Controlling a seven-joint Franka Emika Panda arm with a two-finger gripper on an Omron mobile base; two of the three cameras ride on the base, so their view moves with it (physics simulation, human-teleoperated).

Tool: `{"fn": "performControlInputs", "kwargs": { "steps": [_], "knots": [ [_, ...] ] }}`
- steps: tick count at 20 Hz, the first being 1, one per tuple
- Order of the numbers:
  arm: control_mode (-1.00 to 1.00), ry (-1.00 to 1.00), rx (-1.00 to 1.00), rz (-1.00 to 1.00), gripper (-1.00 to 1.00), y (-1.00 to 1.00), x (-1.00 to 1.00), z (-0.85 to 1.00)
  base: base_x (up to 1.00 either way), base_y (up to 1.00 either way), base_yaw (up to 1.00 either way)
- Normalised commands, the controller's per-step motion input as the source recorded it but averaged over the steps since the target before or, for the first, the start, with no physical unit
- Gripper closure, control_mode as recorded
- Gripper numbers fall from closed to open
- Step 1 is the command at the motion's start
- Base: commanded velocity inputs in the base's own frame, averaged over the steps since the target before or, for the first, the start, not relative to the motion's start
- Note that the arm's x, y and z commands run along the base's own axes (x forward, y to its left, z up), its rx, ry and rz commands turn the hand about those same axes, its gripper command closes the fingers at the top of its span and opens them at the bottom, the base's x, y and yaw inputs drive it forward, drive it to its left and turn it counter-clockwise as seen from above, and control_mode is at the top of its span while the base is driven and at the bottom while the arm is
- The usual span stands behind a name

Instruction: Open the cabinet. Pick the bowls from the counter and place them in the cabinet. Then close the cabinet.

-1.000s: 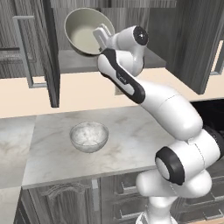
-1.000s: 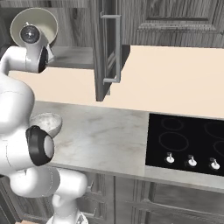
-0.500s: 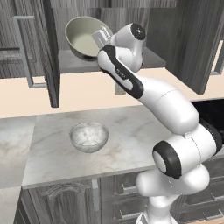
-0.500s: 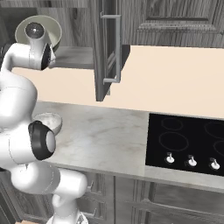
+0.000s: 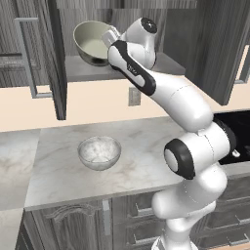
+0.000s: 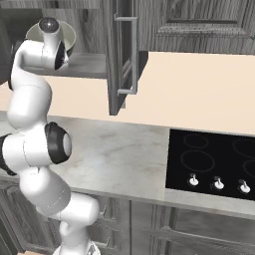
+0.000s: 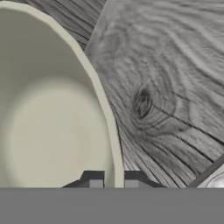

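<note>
Jaws: clenched on the rim of the cream bowl [image 5: 92,42], carried tilted so it clears the cabinet [image 5: 46,58] door.
Cream bowl: just above the cabinet's shelf [image 5: 88,72], likely about to be set down.
Marble bowl [image 5: 99,152]: on the bench [image 5: 141,156], below the cabinet, awaiting its turn.

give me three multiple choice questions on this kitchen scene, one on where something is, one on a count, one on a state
1. Where is the mottled grey-white marble-look bowl?
A. on the whitish marble-look counter
B. on the cooktop
C. in the cabinet

2. How many bowls stand on the counter?
A. none
B. one
C. two

3. How are the doors of the tall dark grey wood-grain cabinet?
A. both shut
B. open
C. removed

Answers:
1. A, it stands on the slab, left of the arm.
2. B, the cream-inside bowl is up at the cabinet shelf, its rim pinched in the shut hand.
3. B, both doors are swung outward.
</note>
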Motion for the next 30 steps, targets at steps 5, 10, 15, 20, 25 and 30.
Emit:
{"fn": "performControlInputs", "kwargs": {
  "steps": [5,10,15,20,25,30],
  "knots": [
    [-1.0,0.02,0.0,0.0,1.0,0.0,0.32,-0.04,0.0,0.0,0.0],
    [-1.0,0.0,0.0,0.0,1.0,0.04,0.31,-0.13,0.0,0.0,0.0],
    [-1.0,0.01,0.0,0.0,1.0,0.1,0.36,-0.15,0.0,0.0,0.0],
    [-1.0,0.03,0.0,0.0,1.0,0.15,0.41,-0.18,0.0,0.0,0.0],
    [-1.0,0.07,0.0,0.0,-1.0,0.17,0.24,-0.25,0.0,0.0,0.0],
    [-1.0,0.04,0.0,0.0,-1.0,0.02,0.04,-0.12,0.0,0.0,0.0]
  ]
}}
